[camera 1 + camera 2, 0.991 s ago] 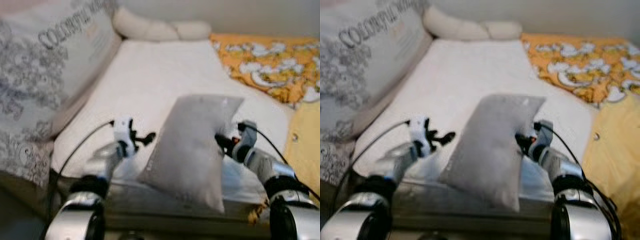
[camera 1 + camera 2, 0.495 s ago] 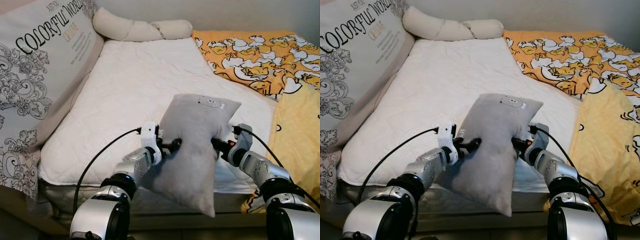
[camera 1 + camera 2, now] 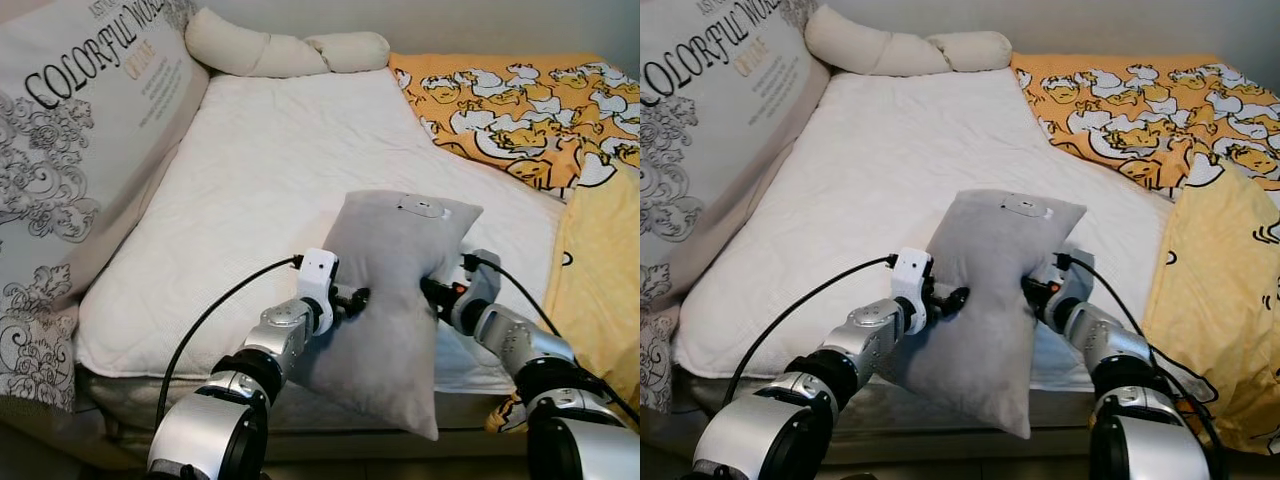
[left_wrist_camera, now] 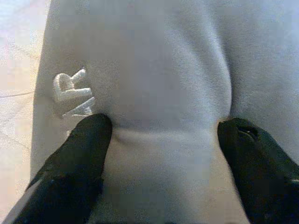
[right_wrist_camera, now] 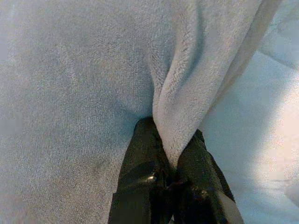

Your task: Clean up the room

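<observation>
Since a moment ago, left gripper [image 3: 358, 297] has pressed its open jaws into the pillow [image 3: 385, 300]; right gripper [image 5: 173, 163] is pinching its edge; I'm holding it over the bed's [image 3: 260, 170] front edge.

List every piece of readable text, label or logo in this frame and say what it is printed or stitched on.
"COLORFUL WORLD": large black lettering on the big printed cushion at the left of the bed; the last letters are cut off.
Orange word and small lines beneath it on that cushion: too small to read.
"AR": raised letters on the grey pillow, cut off.
Patch near the pillow's top edge: unreadable.
</observation>
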Controlling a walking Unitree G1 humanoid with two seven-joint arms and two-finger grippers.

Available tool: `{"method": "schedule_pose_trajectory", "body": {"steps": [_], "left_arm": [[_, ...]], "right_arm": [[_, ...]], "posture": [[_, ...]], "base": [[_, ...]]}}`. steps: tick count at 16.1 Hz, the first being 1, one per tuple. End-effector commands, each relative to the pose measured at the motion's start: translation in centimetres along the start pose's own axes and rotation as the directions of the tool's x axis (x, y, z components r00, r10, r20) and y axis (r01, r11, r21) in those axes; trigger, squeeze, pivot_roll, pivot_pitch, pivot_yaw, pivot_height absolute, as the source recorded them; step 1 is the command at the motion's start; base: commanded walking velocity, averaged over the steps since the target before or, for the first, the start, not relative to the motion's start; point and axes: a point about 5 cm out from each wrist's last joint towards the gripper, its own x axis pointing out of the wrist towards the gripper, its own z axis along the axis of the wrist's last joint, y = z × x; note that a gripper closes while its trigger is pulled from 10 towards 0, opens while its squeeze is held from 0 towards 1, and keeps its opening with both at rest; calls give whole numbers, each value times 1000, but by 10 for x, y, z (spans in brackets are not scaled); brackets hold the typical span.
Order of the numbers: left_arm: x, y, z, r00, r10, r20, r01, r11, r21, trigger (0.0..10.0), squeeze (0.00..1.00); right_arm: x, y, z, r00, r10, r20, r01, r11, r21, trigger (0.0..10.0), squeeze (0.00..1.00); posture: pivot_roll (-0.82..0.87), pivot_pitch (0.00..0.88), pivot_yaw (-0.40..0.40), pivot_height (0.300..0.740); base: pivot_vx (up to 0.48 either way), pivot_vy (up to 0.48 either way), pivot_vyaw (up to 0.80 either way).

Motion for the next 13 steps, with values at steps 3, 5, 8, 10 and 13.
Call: {"method": "schedule_pose_trajectory", "body": {"steps": [3, 5, 8, 10, 13], "left_arm": [[1, -3, -4, 999, 1, -39, 0, 1000, 19, 0, 0], [1, -3, -4, 999, 1, -39, 0, 1000, 19, 0, 0], [2, -4, -11, 997, 28, -74, -31, 998, -46, 0, 0], [2, -5, -11, 997, 27, -70, -30, 998, -47, 0, 0], [2, -4, -10, 997, 38, -68, -41, 998, -37, 0, 0]], "right_arm": [[2, 8, 6, 999, 24, 35, -24, 1000, -4, 0, 0], [2, 8, 6, 999, 24, 35, -24, 1000, -4, 0, 0], [7, 17, -4, 999, 45, 18, -45, 999, 5, 0, 0], [8, 20, -4, 998, 53, 18, -53, 999, 5, 0, 0], [9, 23, -5, 998, 58, 17, -58, 998, 1, 0, 0]], "posture": [[-78, 0, 52, 740], [-78, 0, 52, 740], [-73, 0, 48, 740], [-72, 0, 48, 740], [-68, 0, 45, 740]], "base": [[0, 0, 0], [0, 0, 0], [0, 0, 0], [0, 0, 0], [0, 0, 0]]}}
